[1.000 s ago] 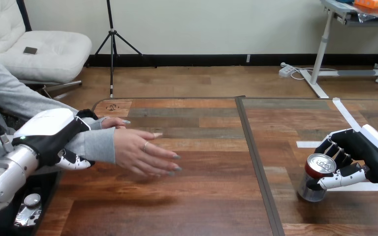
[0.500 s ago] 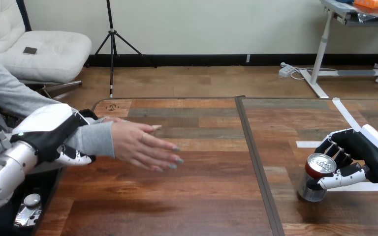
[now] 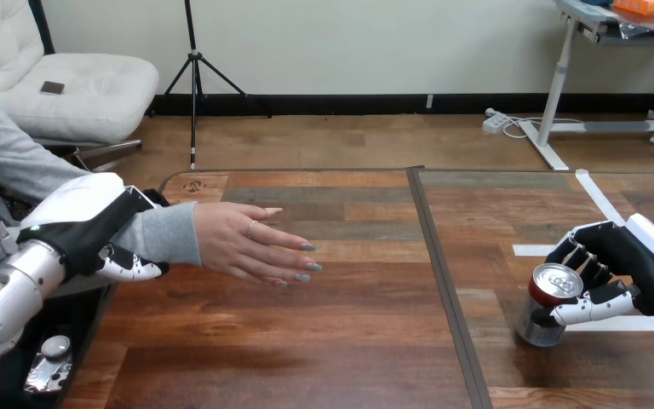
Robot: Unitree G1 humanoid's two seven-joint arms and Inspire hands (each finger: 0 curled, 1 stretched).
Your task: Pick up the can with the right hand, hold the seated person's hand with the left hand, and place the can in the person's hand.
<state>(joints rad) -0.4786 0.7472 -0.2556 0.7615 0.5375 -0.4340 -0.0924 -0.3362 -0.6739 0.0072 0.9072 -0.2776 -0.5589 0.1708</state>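
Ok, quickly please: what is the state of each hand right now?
Left hand: closed around the person's forearm.
Right hand: closed around the can, which stands on the table.

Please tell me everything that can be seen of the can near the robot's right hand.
The can looks like metal, with a silver lid and pull tab, a red band under the rim and a darker shiny body. It stands about upright on the right part of the wooden table, near strips of white tape. The right hand is closed on it, with the fingers curled behind it and the thumb across its front. Nothing else touches it.
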